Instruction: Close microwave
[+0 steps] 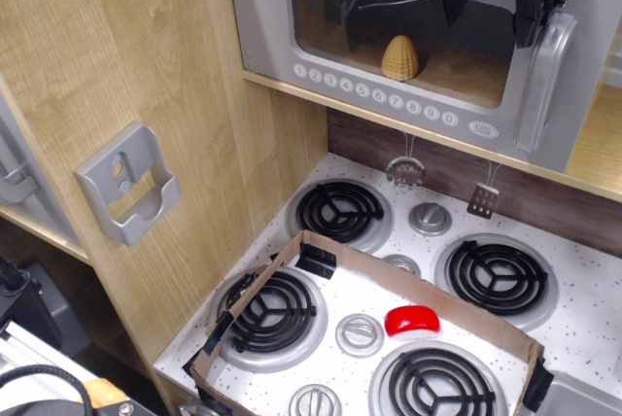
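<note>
The toy microwave (282, 37) sits on a wooden shelf at the top of the view. Its grey door with the clear window lies flat against the front, with a row of round numbered buttons (374, 95) below the window and a vertical grey handle (537, 81) at the right. A yellow corn-shaped toy (399, 57) shows inside through the window. My black gripper (491, 8) is open, in front of the door's upper right, its fingers (452, 3) apart just left of the handle, holding nothing.
A small grey pocket-shaped holder (128, 183) is fixed to the wooden side wall at left. Below is a toy stove (583, 329) with several black burners, grey knobs, a cardboard frame (389, 275) and a red piece (411, 320). Two small utensils (405, 171) hang under the shelf.
</note>
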Available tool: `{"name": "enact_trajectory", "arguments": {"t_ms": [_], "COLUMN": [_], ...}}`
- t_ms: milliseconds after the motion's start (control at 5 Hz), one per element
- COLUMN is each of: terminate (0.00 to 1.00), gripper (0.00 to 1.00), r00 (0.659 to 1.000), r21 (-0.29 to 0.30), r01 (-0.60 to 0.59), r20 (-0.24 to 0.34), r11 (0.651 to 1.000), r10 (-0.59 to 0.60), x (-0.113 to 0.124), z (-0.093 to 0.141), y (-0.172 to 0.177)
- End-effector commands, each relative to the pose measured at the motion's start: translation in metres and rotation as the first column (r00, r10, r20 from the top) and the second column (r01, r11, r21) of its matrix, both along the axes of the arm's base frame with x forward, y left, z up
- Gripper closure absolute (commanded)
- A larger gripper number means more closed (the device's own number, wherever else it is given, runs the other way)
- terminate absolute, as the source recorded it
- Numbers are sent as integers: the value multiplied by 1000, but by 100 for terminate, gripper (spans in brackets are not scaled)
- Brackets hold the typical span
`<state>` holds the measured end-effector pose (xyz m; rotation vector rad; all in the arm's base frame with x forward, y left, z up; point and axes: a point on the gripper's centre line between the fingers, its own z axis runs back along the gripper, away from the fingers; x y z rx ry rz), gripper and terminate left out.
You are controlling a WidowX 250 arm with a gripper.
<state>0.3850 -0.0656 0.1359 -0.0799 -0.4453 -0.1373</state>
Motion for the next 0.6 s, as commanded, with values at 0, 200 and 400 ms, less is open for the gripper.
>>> {"name": "enact_trajectory", "arguments": {"t_ms": [0,200,400], "terminate": [0,0,100], "gripper": [0,0,0], "r00": [999,999,999], "r21": [-6,-6,-6], "r01": [17,17,17], "r20": [49,49,49], "r11": [1000,1000,1000], "r10": [-16,-16,-16], "x": [-4,-4,-4], "z": [21,21,21], "y": [-13,-13,-13]}}
